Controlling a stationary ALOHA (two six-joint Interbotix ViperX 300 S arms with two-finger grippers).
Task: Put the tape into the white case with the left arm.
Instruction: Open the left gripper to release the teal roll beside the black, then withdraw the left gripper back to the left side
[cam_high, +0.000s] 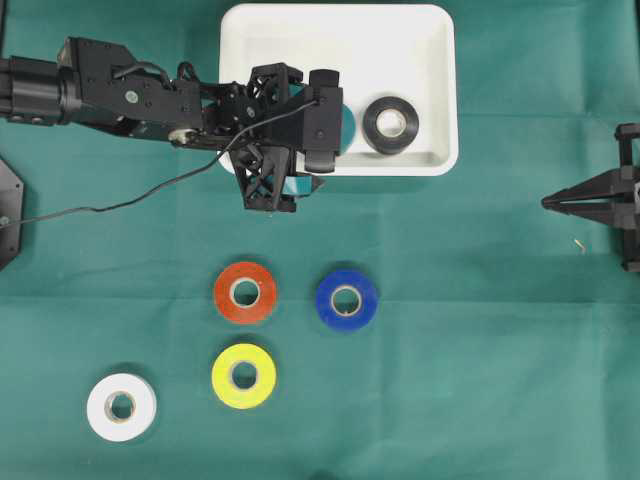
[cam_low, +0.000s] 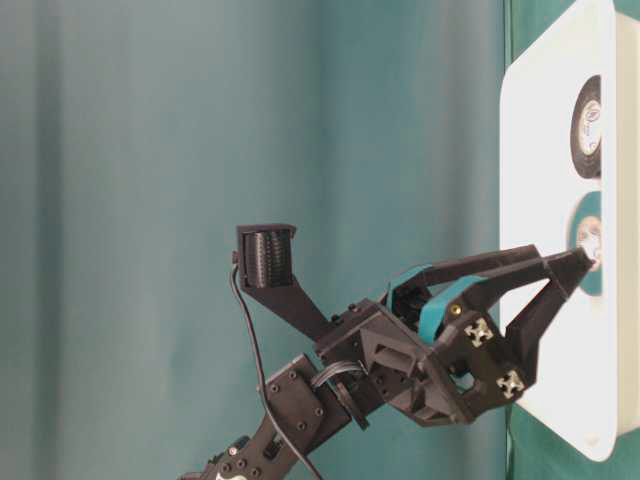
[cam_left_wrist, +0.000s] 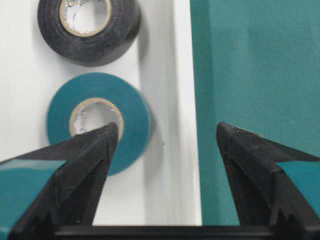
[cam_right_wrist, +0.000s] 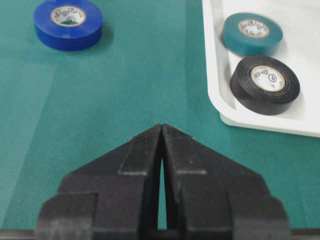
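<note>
My left claw (cam_left_wrist: 165, 137) is spread wide and gripping nothing, straddling the raised rim of the shallow white rectangular plastic case (cam_left_wrist: 182, 100), with the teal tape roll (cam_left_wrist: 127, 112) flat inside just off my inner fingertip (cam_left_wrist: 107, 137), black tape roll (cam_left_wrist: 90, 35) beyond it.

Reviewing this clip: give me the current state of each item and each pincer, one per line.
Left pincer: open, over the case's near rim, holding nothing.
Right pincer: shut, empty, off to the side.
White case: holds two rolls.
Teal tape: flat in the case, released.
Black tape: flat in the case.
Red tape: on the cloth.
Blue tape: on the cloth.
Yellow tape: on the cloth.
White tape: on the cloth.
</note>
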